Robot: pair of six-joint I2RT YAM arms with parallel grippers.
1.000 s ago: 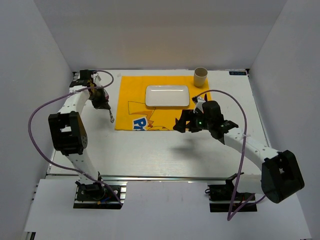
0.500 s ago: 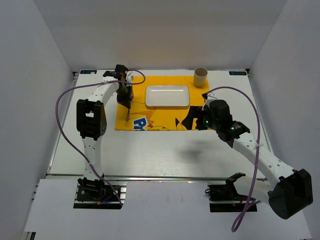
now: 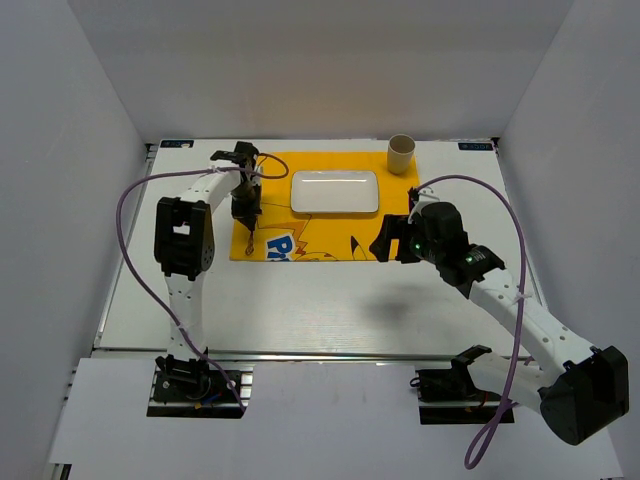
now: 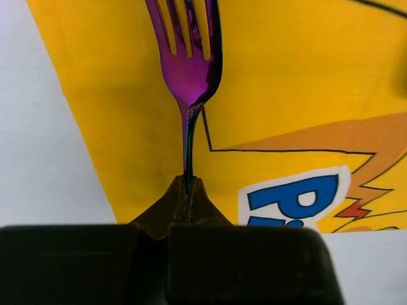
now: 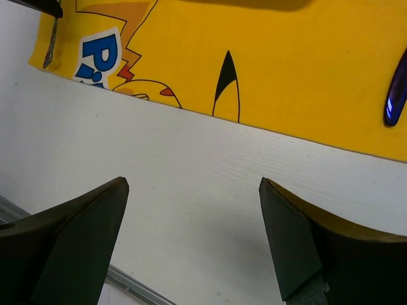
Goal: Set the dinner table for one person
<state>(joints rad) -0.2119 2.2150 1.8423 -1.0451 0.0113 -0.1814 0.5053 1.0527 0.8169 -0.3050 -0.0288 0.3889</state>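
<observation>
The dinner table [image 3: 330, 300] is the big white top with a metal rail at its near edge. My left gripper [image 3: 245, 212] is shut on the handle of a purple fork [image 3: 247, 237]. It holds the fork over the left edge of the yellow cartoon mat [image 3: 320, 225], left of the white rectangular plate [image 3: 335, 192]. In the left wrist view the fork [image 4: 189, 70] points away from the closed fingertips [image 4: 197, 190], above the mat [image 4: 286, 76]. My right gripper [image 3: 385, 243] is open and empty over the mat's near right edge. It also shows in the right wrist view [image 5: 191, 190].
A tan paper cup [image 3: 401, 154] stands at the mat's far right corner. A dark blue-purple utensil [image 5: 395, 89] lies on the mat [image 5: 286, 63] at the right edge of the right wrist view. White walls enclose the table on three sides.
My left gripper has carried the fork rightward from beside the mat to over its left edge. My right gripper has drawn back to the right, toward the mat's near right edge.
</observation>
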